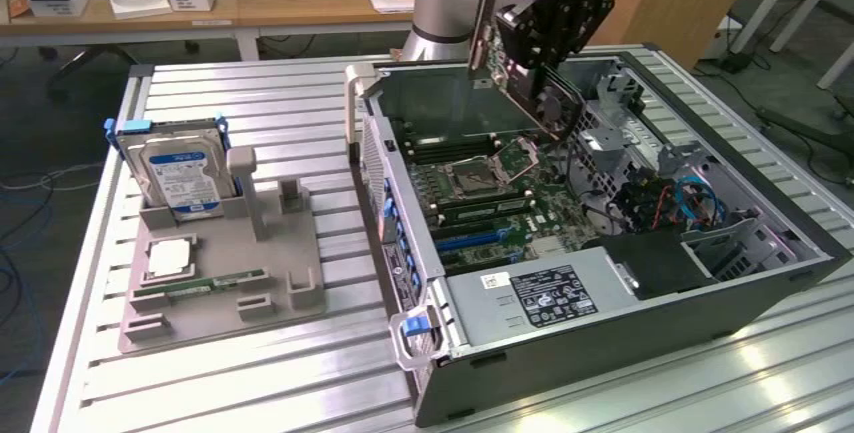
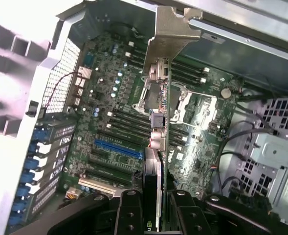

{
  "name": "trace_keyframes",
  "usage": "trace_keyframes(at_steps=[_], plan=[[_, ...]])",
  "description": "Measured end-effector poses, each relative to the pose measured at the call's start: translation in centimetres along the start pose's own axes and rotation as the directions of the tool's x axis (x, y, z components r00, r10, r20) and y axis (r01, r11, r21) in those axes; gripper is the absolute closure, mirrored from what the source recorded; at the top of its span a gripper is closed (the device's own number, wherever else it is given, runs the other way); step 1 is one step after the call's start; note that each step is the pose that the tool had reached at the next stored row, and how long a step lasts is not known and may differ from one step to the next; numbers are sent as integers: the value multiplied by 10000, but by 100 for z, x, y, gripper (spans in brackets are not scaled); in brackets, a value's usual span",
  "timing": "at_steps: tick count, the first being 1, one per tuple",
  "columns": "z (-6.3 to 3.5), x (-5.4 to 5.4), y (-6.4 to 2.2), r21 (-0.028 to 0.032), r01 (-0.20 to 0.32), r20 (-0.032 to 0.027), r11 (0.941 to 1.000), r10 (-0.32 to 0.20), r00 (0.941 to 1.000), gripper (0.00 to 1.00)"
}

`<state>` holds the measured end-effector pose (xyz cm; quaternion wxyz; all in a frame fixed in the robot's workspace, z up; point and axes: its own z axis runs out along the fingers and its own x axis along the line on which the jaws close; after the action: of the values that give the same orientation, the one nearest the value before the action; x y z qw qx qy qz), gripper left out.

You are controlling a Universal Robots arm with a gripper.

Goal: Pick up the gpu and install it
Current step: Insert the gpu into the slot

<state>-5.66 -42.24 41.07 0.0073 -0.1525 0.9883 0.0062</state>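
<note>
1. The open computer case (image 1: 627, 343) lies on its side, so its motherboard (image 1: 514, 203) faces up for access.
2. Above the case the gripper (image 2: 156, 215) hangs, its fingers (image 2: 129, 213) closed on the gpu (image 2: 159, 156).
3. The gpu stands on edge over the case's motherboard, probably to meet a slot.

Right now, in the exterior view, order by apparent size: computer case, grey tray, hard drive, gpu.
1. computer case
2. grey tray
3. hard drive and gpu: alike; the gpu is partly hidden by the pincer, so unranked.
</note>
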Motion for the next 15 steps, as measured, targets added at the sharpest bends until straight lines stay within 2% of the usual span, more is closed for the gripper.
trace_keyframes(at_steps=[3, 8, 15], plan=[[1, 0, 0, -8, 467, -4, 9989, -467, 9989, 73], [1, 0, 0, -20, 1171, -10, 9931, -1171, 9931, 73], [1, 0, 0, -35, 2009, -16, 9796, -2009, 9796, 73]])
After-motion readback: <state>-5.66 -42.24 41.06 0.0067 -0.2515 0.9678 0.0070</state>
